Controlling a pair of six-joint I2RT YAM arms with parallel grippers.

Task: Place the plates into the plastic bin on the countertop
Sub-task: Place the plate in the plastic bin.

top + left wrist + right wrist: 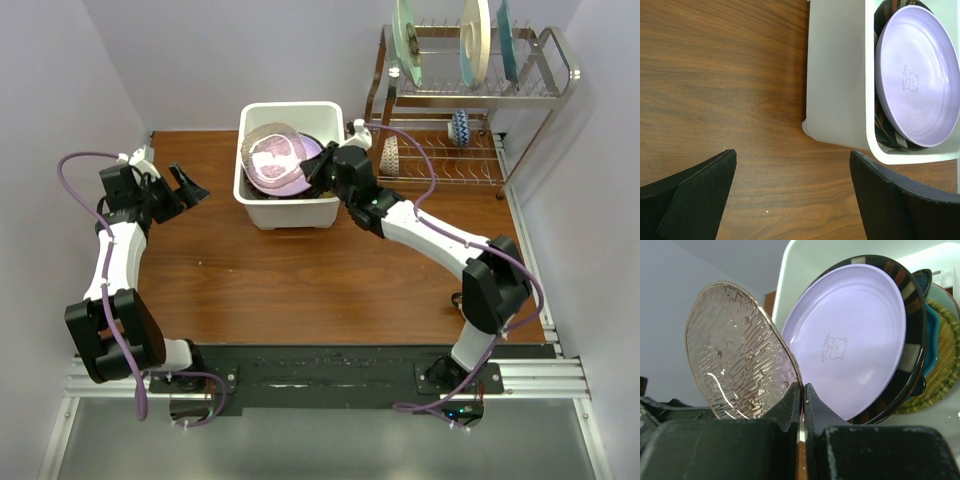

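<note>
From the black rail [330,362] at the near edge, the reddish-brown worktop [300,280] runs bare through its middle. Both arms reach away from their bases toward the far half.

At about 10 o'clock the left gripper [190,186] hovers above the wood with its fingers spread wide and nothing between them. Its wrist view looks down on the near left corner of the plastic bin [840,75]. It seems parked there so that it keeps clear of the other arm.

At 12 o'clock the bin sits on the worktop. The right arm comes at it from 4 o'clock, and the right gripper [802,390] is pressed together on the rim of the clear glass plate [737,355]. An edge pinch lets this thin, slippery plate be carried tilted and lowered onto the stack. The glass plate leans over the lilac plate [855,345] inside the bin's walls. The wrist view shows a gap between their upper parts, but I cannot tell whether the lower edges touch. The lilac plate lies on the black-rimmed striped plate [912,355], with blue and greenish rims behind. By my reading, this plate is about to be released.

Farthest off, at 2 o'clock, the wire rack [470,95] holds three large plates [475,40] on edge.
</note>
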